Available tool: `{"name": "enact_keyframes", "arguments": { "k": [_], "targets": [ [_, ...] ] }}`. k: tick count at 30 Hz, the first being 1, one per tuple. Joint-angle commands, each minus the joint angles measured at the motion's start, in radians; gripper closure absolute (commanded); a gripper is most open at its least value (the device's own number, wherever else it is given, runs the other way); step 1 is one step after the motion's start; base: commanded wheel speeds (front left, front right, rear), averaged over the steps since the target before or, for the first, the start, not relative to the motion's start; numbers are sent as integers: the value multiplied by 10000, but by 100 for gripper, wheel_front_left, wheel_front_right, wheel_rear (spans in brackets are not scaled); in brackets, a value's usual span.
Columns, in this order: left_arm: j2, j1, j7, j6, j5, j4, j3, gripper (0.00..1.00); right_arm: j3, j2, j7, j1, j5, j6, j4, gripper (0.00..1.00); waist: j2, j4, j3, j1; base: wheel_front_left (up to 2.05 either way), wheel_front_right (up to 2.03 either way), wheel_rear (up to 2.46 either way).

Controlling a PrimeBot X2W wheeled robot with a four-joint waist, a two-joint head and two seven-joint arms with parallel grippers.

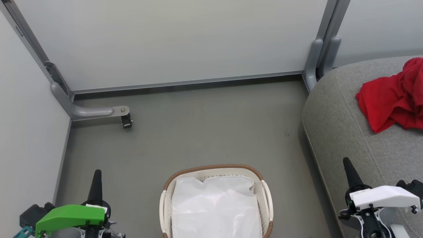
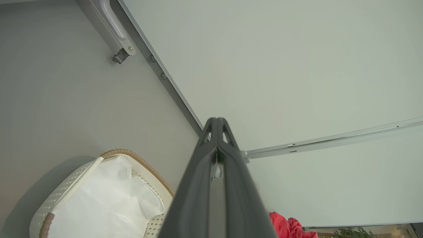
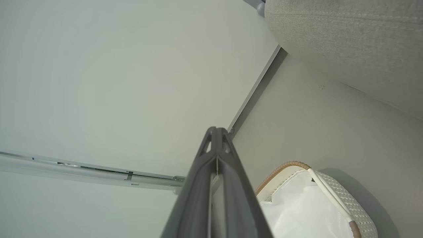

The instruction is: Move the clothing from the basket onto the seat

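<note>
The bright red, soft fabric clothing [image 1: 393,99] lay in a crumpled, loosely folded heap on the large grey woven-fabric upholstered seat [image 1: 343,109], toward its far side and well apart from the small oval white perforated plastic basket [image 1: 211,167]. The heap was cut off by the right edge of the head view, and whether it was one garment or two could not be told. In the left wrist view only a small red fold of the clothing [image 2: 287,228] peeked out at the bottom, beside the dark fingers.

The seat's rounded corner and stitched seam faced the grey floor [image 1: 198,125]; in the right wrist view the seat [image 3: 347,39] showed as a pale woven bulk at the upper right. The basket stood on the floor near the seat, its brown woven rim and white side handles plain to see, its near end cut off by the bottom of the head view. Inside it lay a rumpled white plastic liner [image 1: 214,205], which hid the basket's bottom.

The left end effector [image 1: 96,185], under a green cover, pointed up at the lower left; in its own wrist view the left end effector [image 2: 216,132] had its two long dark fingers pressed together, gripping nothing and touching nothing. The right end effector [image 1: 350,172], under a white cover, stood over the seat's near edge; its wrist view showed the right end effector [image 3: 216,138] likewise closed and empty, with the basket [image 3: 281,170] below it
</note>
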Motion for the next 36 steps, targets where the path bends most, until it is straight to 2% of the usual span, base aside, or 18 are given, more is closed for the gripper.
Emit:
{"name": "enact_keyframes", "arguments": {
  "k": [1,36],
  "targets": [
    [22,-239,80,-47,-245,-117,90,100,-44,-60,80,-218,280,-5,-120,100,-1,-5,-3,0,0,0,0],
    [22,-539,841,-217,-2814,-301,539,100,-247,-83,854,-316,3068,-7,-250,100,-1,-136,-57,0,0,0,0]
  ]
}}
